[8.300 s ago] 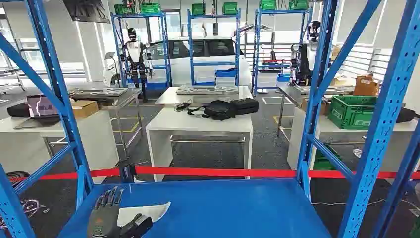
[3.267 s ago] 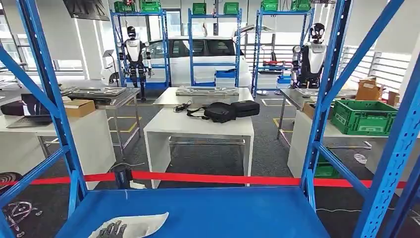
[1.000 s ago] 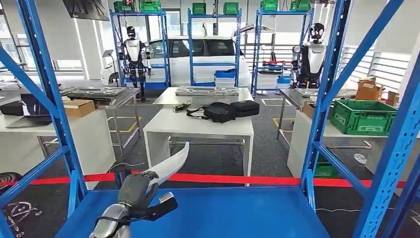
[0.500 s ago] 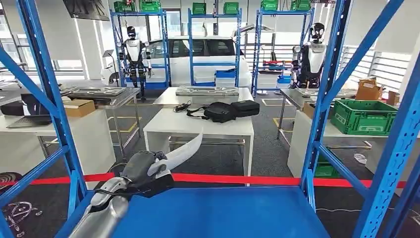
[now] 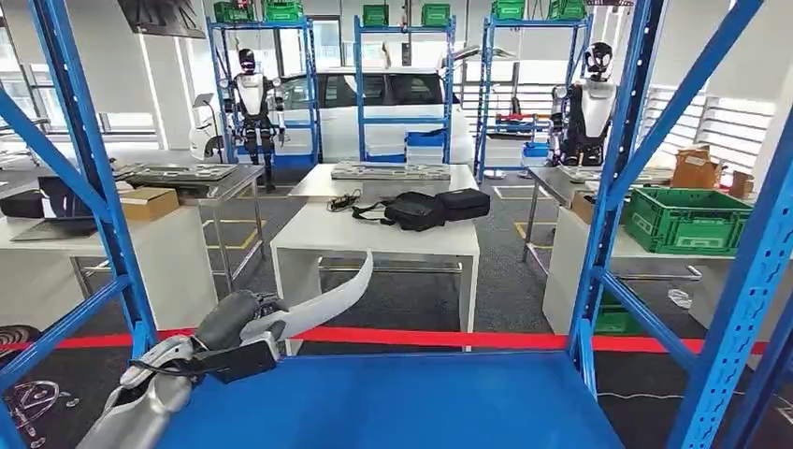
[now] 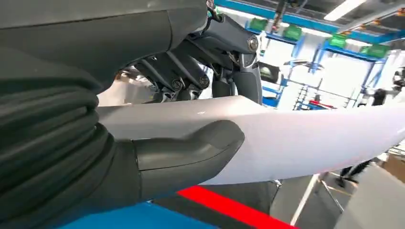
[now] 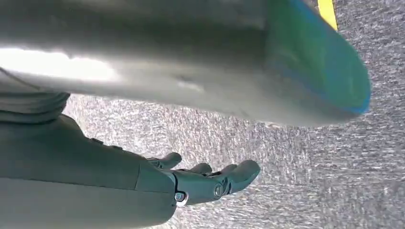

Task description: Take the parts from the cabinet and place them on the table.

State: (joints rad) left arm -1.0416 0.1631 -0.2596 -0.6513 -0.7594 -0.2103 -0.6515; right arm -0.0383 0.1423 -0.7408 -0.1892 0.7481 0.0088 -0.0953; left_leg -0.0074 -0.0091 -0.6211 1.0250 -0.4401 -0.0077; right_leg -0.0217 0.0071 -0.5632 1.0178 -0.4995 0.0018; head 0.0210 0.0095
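Lying between thumb and fingers point(image 6: 191, 76) (left hand point(image 5: 245, 323)), white part point(image 5: 327, 297).

Curved white part point(image 5: 323, 301) held above the blue cabinet shelf point(image 5: 411, 402).

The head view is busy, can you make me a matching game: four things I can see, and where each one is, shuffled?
1. white curved part
2. green crate
3. black bag
4. red tape

A. on the white middle table
B. held in the left hand
C. stretched behind the blue shelf
D. on the right-hand table

Pairs: 1-B, 2-D, 3-A, 4-C
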